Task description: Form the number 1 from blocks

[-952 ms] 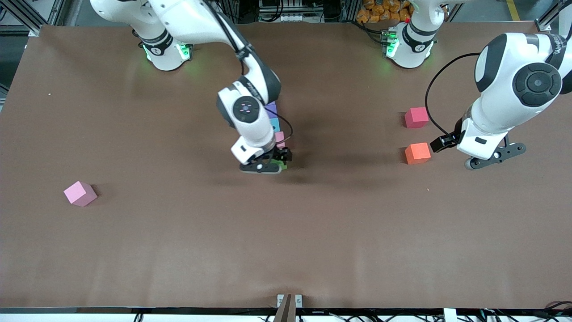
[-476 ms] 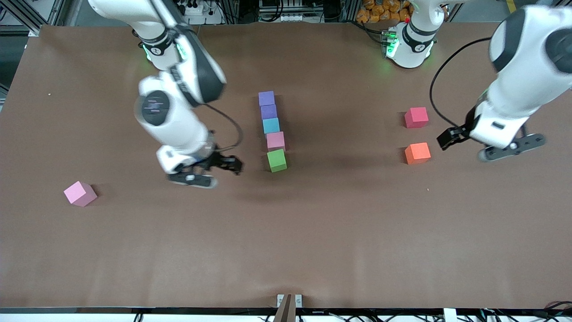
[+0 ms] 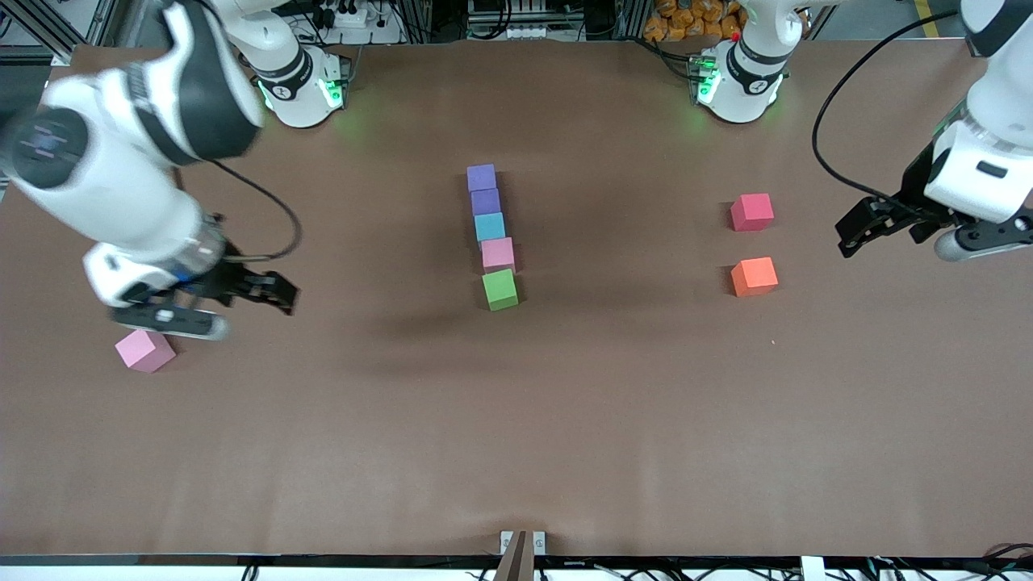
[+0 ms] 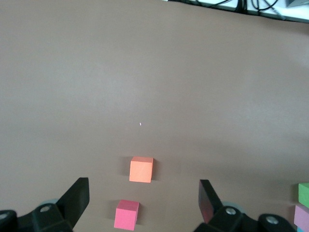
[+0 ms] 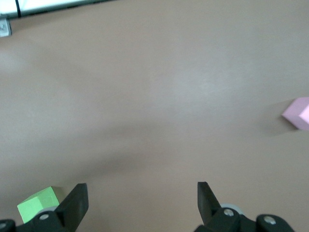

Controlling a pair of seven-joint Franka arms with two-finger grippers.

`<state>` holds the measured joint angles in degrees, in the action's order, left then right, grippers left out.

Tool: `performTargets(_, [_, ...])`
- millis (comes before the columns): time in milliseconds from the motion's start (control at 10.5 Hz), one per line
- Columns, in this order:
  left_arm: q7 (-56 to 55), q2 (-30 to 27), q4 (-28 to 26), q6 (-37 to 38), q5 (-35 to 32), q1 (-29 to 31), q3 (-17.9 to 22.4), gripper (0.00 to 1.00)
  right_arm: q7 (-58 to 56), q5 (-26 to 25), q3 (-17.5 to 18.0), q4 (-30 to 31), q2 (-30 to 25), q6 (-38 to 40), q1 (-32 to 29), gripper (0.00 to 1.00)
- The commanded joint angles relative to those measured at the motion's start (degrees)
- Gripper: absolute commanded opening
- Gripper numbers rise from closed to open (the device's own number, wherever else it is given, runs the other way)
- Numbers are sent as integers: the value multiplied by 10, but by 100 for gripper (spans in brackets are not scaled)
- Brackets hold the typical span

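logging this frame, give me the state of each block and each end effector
purple blocks: two, touching, the end of the line nearest the bases
light blue block: third in line
pink block: fourth in line
green block: last in line, slightly turned
loose pink block: alone, at the right arm's end
red block: loose
orange block: loose
right end effector: open, empty
left end effector: open, empty

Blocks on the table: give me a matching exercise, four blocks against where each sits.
Blocks:
1. green block
2. lone pink block
3. orange block
4. upper purple block

Places:
A. row end closest to the robot bases
B. under the right tool
C. row end nearest the front camera
D. near the red block, toward the left arm's end

Pairs: 1-C, 2-B, 3-D, 4-A
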<state>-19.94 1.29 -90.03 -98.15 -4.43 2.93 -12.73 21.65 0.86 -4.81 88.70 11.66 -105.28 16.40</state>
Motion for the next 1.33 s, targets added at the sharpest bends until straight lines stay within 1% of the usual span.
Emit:
performTargets(0, [50,9,55,71,6,-2,-4,100,-26,-11,40,7,-56,38,-58,100])
performTargets(95, [82,8,70,109,10,-1,-4,100,-59,-11,78,5,-69,56,-109,100])
performTargets(190, [97,8,78,128,20,0,-2,100,-78,-11,91,3,-79,72,-134,100])
performTargets(286, [98,6,79,136,22,1,-2,100,-88,-11,89,-2,-83,85,-137,100])
performTargets(476, [98,5,84,156,21,1,-2,100,-97,-10,90,-38,-83,133,-147,100])
performTargets(571, [98,5,93,165,20,1,-2,100,-97,-10,89,-44,-83,147,-147,100])
performTargets(762, [98,3,94,169,21,2,-2,100,-100,-11,79,-53,-83,169,-146,100])
performTargets(1048, [99,3,94,168,24,2,-3,100,-99,-10,53,-52,-82,172,-150,100])
performTargets(1238, [111,-1,94,168,32,3,-3,100,-98,-11,52,-52,-87,173,-152,100])
